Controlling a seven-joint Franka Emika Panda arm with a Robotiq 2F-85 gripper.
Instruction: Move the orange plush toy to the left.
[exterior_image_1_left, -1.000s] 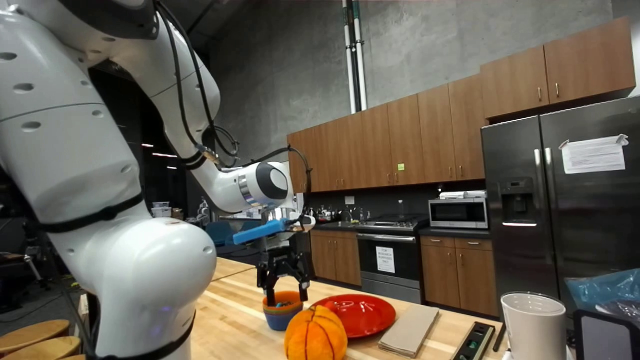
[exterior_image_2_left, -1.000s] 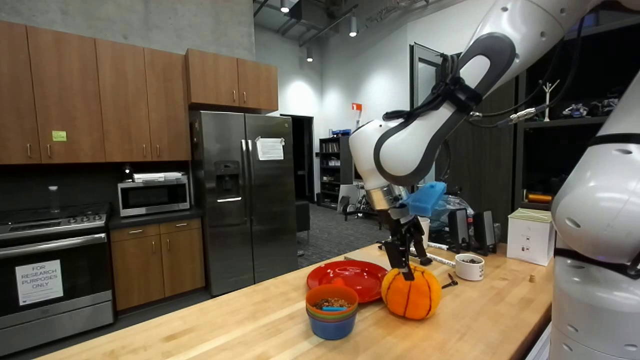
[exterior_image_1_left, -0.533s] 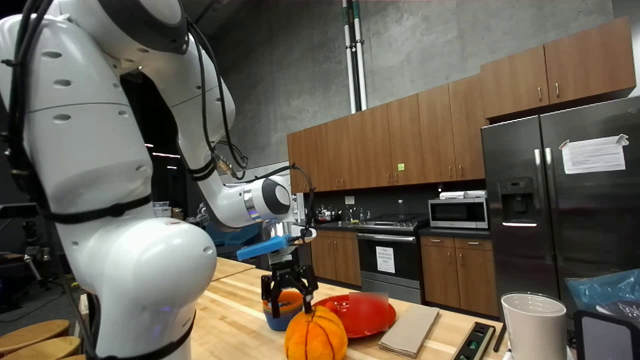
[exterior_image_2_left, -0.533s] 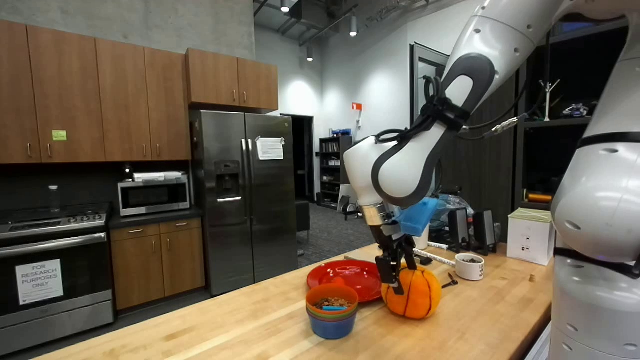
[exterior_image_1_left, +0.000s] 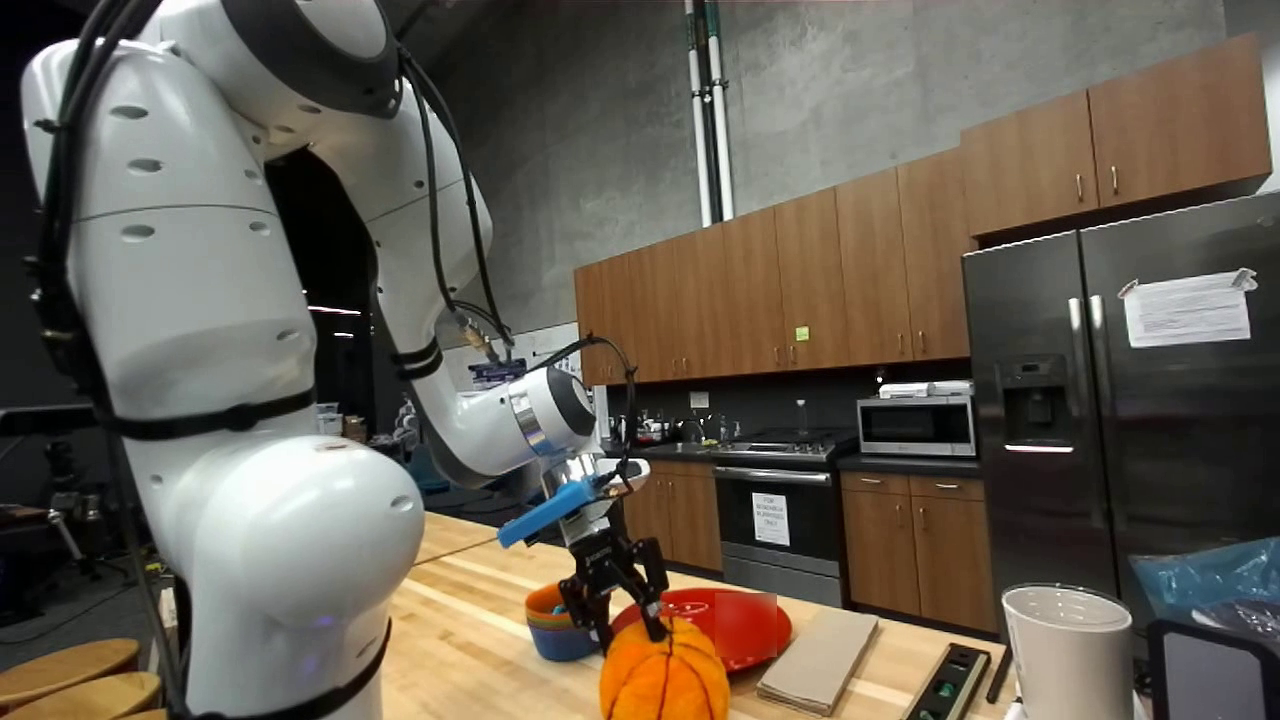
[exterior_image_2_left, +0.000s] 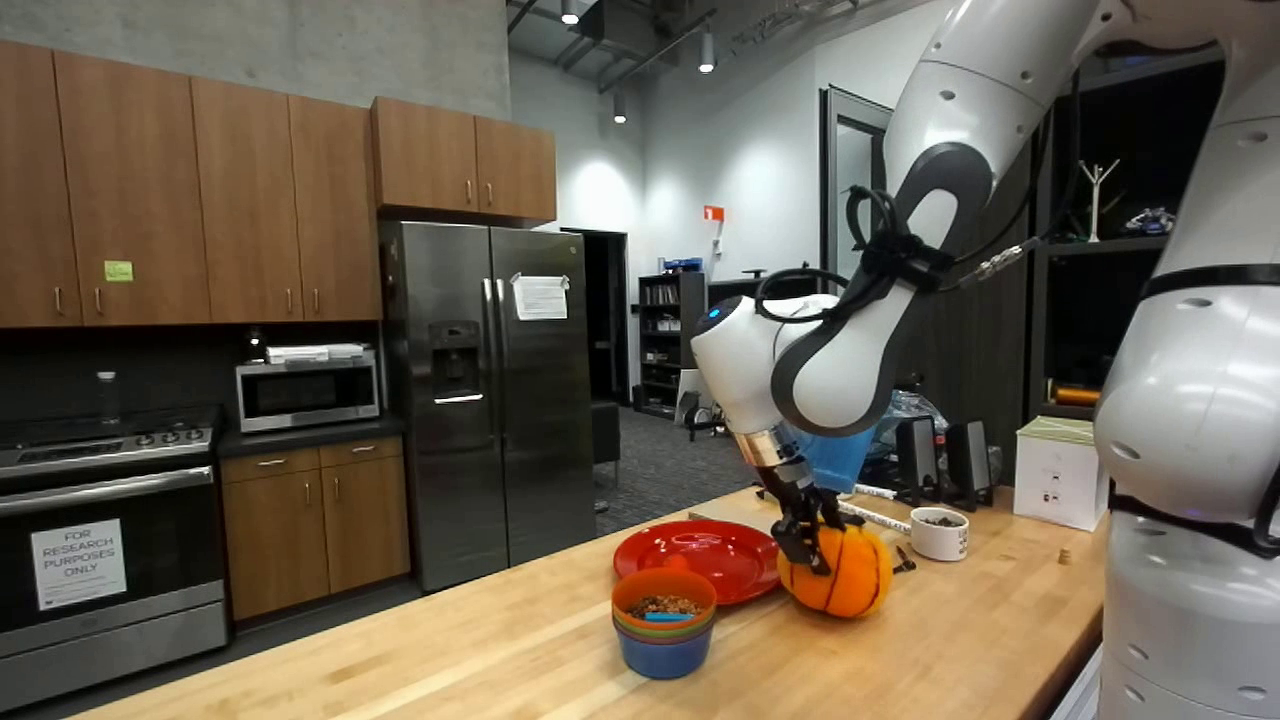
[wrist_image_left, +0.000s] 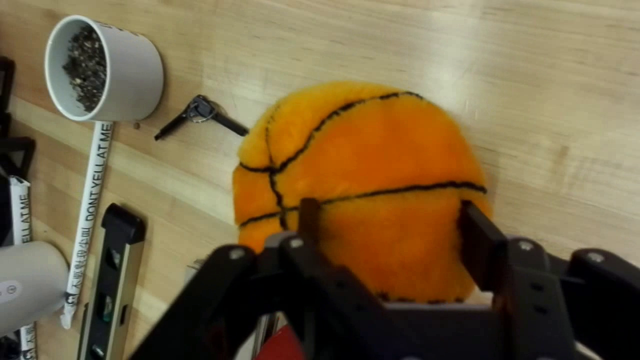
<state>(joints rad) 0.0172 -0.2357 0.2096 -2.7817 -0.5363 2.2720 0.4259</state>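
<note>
Toy (wrist_image_left: 367, 170) sits right under my hand (wrist_image_left: 387, 217), its top between my two fingers (wrist_image_left: 310, 225), and it bulges out past one of them. My fingers stand wide apart; I don't think they squeeze it yet. It is round, fuzzy and orange, with black lines.

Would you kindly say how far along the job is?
Done: reaching; the black two-fingered gripper is at the round orange plush toy. In hand: perhaps grasping; jaws stand apart across it, hold unclear. Remaining: likely the leftward move; it rests on the pale wooden tabletop.
</note>
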